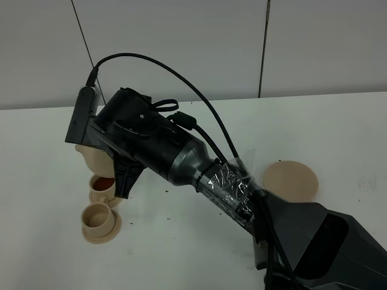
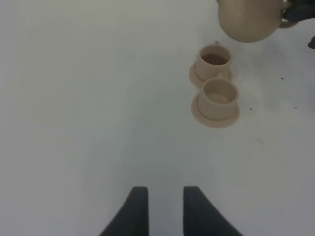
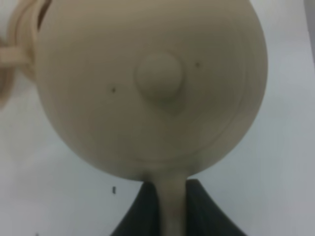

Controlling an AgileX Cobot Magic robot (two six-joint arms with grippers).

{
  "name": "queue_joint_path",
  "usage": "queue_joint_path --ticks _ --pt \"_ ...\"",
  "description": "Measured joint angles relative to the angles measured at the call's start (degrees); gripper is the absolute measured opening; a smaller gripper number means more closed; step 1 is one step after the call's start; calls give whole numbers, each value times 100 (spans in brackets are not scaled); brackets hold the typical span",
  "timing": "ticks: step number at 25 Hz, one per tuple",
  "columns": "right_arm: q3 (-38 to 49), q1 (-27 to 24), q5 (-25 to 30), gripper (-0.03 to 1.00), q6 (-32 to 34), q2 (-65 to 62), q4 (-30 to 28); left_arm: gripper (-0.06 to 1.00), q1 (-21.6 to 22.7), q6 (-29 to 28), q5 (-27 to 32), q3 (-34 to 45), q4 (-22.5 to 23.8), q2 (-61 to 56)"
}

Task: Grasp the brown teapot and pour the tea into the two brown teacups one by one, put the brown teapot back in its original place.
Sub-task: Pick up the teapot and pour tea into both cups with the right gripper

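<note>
high view: right gripper [image 1: 124, 178] reaches across, holding teapot [image 1: 92, 158] just above far cup [image 1: 103, 183]; near cup [image 1: 98, 219] just below the fingers; disc [image 1: 290, 180] well to the right of the gripper.
left wrist view: left gripper [image 2: 165, 209] fingers apart; both cups ahead, well apart from it; far cup holds dark tea [image 2: 215, 59].
right wrist view: right gripper clamped on teapot handle [image 3: 171, 211]; pot body just ahead of fingertips.

"How many pots?"

"One squat, rounded tan clay teapot [image 2: 248, 19]."

"And cups?"

"Two small tan clay teacups [image 2: 215, 60] [image 2: 219, 93] with loop handles, and two small round tan clay saucers [image 2: 193, 76] [image 2: 212, 117]."

"Anything else?"

"One flat round tan clay disc [image 1: 289, 180]."
</note>
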Motion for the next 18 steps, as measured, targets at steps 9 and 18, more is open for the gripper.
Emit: queue_joint_path --ticks 9,18 --pt "409 -225 -3 9 761 -11 598 24 0 5 0 0 0 0" --pt "1196 -301 -9 9 799 -457 665 24 0 5 0 0 0 0"
